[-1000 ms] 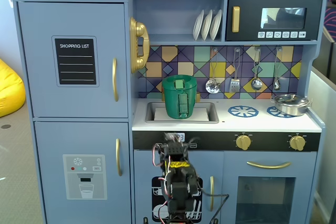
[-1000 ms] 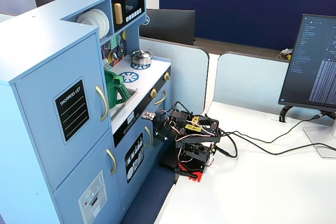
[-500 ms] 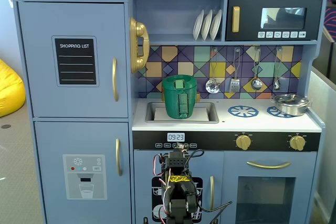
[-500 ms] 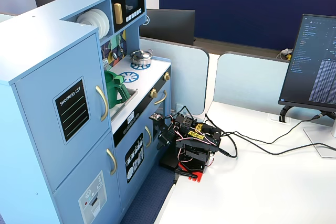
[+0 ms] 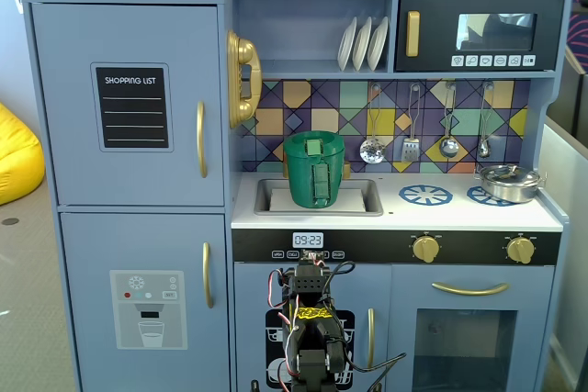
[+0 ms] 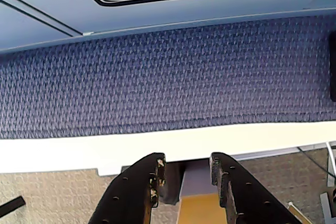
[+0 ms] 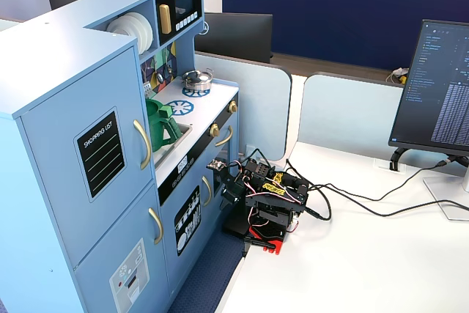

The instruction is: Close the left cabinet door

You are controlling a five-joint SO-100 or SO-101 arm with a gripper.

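The left cabinet door (image 5: 129, 103) is light blue with a black "SHOPPING LIST" panel and a curved gold handle (image 5: 200, 140). It lies flush with the cabinet front in both fixed views, and it also shows from the side (image 7: 91, 159). The arm is folded low on the white table in front of the kitchen's lower middle door, far below and right of the left cabinet door (image 7: 264, 203). In the wrist view my gripper (image 6: 186, 162) points down over the table edge. Its black fingers (image 6: 152, 174) stand apart with nothing between them.
The blue dispenser door (image 5: 147, 305) sits under the left door. A green pitcher (image 5: 314, 170) stands in the sink, a steel pot (image 5: 510, 181) on the stove. Blue carpet (image 6: 168, 77) lies between kitchen and table edge (image 6: 105, 150). Cables and a monitor (image 7: 440, 86) are on the table.
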